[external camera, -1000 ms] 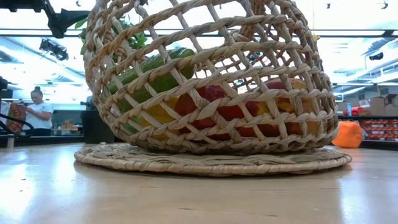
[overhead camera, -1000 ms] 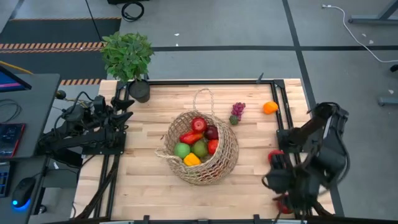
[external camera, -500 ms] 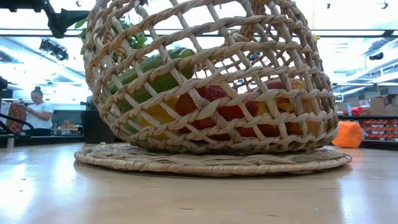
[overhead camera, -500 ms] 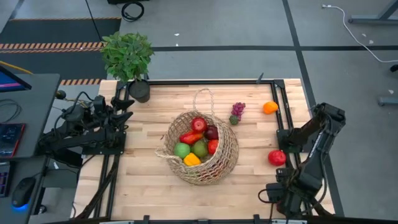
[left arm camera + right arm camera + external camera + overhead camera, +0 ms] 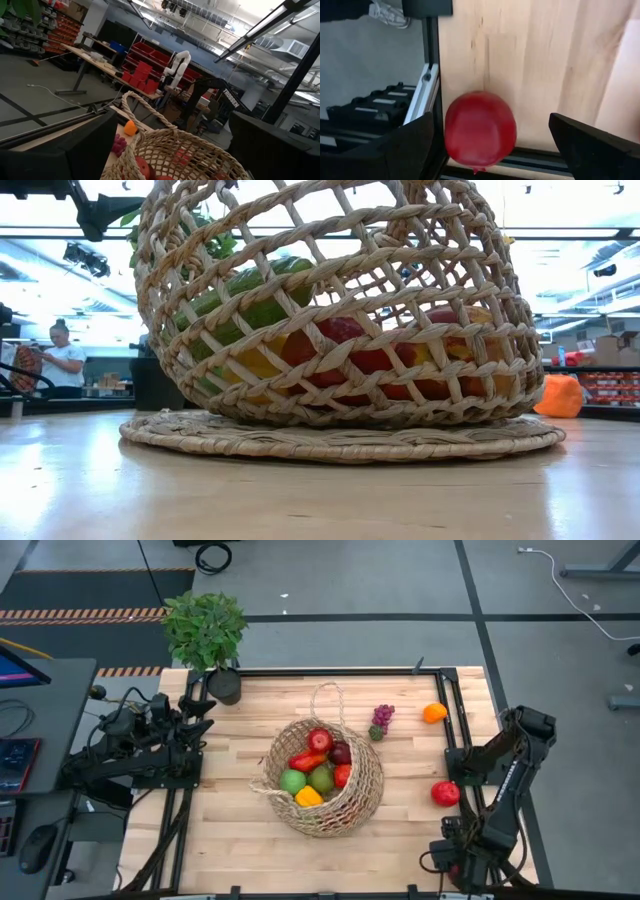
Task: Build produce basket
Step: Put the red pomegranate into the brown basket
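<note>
Right gripper (image 5: 485, 150) sits at the near right corner of the table (image 5: 230, 840), fingers (image 5: 385, 150) spread wide with nothing between them; a red apple (image 5: 480, 129) lies on the wood just ahead of it, by the black edge rail, untouched. From above another red fruit (image 5: 445, 793) is loose near the right edge, well apart from the basket (image 5: 345, 815). The basket is mid-table, standing upright (the low view shows it resting on a flat woven mat (image 5: 340, 440)), one loop handle (image 5: 325, 695) pointing to the far side. Inside it: red apple (image 5: 320, 739), red pepper (image 5: 306, 761), green apple (image 5: 292, 781), pear (image 5: 321, 778), yellow pepper (image 5: 308, 797), a dark red fruit (image 5: 341, 752), another red piece (image 5: 343, 775). Beyond the basket, purple grapes (image 5: 382, 720) lie on the wood, and an orange (image 5: 434, 712) sits nearer the far right corner. Left gripper (image 5: 170, 145) waits off the table's left edge, wide open, holding nothing, facing the basket rim. Potted plant (image 5: 205, 630) at the far left corner. A person (image 5: 62, 360) is in the room behind, seen in the low view.
</note>
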`<action>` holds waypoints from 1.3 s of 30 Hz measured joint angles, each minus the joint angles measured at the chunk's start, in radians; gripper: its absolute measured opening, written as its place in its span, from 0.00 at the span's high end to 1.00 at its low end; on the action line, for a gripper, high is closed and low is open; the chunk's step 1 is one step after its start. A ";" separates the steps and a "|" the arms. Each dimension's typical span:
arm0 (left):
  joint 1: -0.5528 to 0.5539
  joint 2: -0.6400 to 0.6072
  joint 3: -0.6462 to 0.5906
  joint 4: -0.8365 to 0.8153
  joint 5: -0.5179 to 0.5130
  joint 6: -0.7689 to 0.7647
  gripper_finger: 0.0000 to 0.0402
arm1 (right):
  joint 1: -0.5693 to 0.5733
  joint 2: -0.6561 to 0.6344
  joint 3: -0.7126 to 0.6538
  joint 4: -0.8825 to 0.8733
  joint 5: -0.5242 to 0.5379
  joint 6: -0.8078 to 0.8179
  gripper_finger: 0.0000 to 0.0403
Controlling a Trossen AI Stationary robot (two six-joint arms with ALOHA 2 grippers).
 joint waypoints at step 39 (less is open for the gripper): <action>0.000 0.000 0.000 0.000 0.000 0.000 0.03 | 0.024 0.138 -0.093 0.072 -0.163 -0.130 0.08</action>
